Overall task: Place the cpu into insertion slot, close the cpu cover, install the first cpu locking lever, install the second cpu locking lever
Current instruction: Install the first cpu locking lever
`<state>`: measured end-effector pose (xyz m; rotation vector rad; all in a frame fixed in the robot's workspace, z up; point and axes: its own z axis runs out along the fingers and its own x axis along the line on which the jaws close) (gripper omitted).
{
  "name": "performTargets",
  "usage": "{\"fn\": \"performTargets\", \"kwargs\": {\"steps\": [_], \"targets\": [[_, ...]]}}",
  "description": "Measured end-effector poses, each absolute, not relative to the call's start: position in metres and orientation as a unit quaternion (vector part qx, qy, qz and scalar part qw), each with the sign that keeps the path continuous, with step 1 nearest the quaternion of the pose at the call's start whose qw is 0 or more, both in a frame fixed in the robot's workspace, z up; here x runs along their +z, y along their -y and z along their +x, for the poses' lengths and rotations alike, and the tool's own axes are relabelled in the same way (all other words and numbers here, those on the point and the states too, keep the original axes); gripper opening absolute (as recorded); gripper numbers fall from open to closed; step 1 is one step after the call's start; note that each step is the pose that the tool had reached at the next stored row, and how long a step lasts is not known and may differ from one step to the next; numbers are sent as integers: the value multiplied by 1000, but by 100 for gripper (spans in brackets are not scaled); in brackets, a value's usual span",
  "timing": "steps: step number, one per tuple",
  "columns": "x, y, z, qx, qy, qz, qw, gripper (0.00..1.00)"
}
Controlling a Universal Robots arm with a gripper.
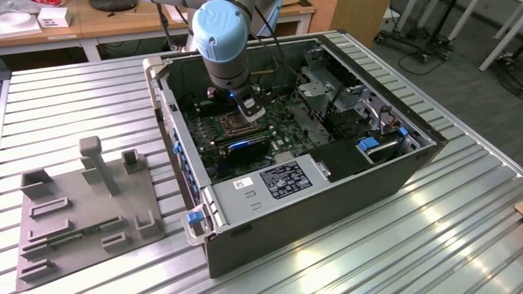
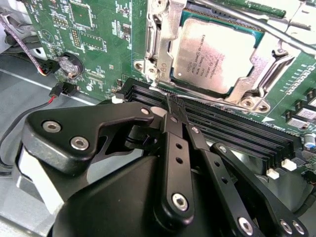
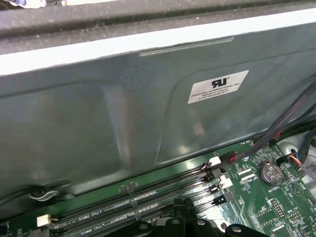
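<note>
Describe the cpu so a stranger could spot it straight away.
Look inside the open computer case at the green motherboard. In the second wrist view, the cpu sits in the silver-framed insertion slot just beyond the long black memory slots. It is the one pale, silvery square with printing on top.

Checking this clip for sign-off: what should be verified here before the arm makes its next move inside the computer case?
1. Chip seated: ok, it lies flat and square within the metal frame.
2. Cover down: ok, its frame appears to lie over the chip's edges.
3. Lever latched: cannot tell; a silver rod crosses beside the chip, and its hooked end is hidden.
4. Tool empty: ok, its fingers are shut on nothing.
5. Tool position: ok, it hangs over the memory slots, beside the chip, not touching it.
</note>
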<state>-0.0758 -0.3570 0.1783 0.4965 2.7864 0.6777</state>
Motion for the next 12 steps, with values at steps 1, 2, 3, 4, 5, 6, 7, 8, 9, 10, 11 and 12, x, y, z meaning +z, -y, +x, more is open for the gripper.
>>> {"fn": "performTargets", "kwargs": {"steps": [1,2,3,4,5,6,7,8,9,10,11,12], "targets": [[178,357,-76,231,-951,169,115,11],[178,357,-76,231,-951,169,115,11],[178,357,-76,231,-951,169,115,11],[178,357,-76,231,-951,169,115,11],[178,357,-76,231,-951,170,115,11],[178,357,-76,231,-951,169,115,11],[178,357,-76,231,-951,169,115,11],[178,357,-76,232,-951,169,115,11],[178,357,-76,232,-951,168,115,11],[178,357,-76,232,-951,167,115,11],[178,357,-76,232,-952,164,114,11],[178,357,-76,232,-952,162,113,11]]}}
